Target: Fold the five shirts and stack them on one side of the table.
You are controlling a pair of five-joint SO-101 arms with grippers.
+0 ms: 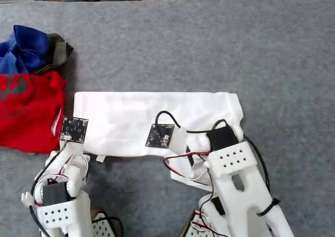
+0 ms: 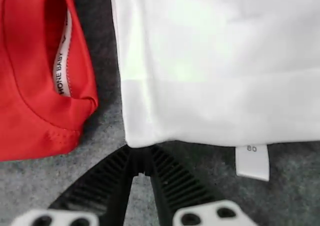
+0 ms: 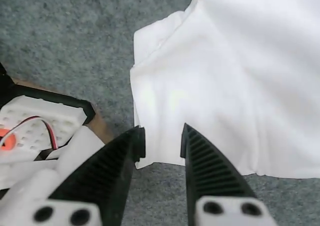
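From above I see a white shirt point(image 1: 157, 116) lying flat and folded into a wide band near the middle of the grey table point(image 1: 209, 43), towards its near edge. My left tool point(image 2: 141, 158) sits at the shirt's near left corner with its jaws pressed together; I cannot tell whether any cloth is caught between them. My right tool point(image 3: 163, 141) is over the shirt's near right part, jaws spread, with the cloth's edge lying between the tips. A red shirt point(image 1: 26, 116) lies just left of the white one. Beyond it, at the far left, lie a crumpled blue shirt point(image 1: 21, 51) and a dark shirt point(image 1: 57, 48).
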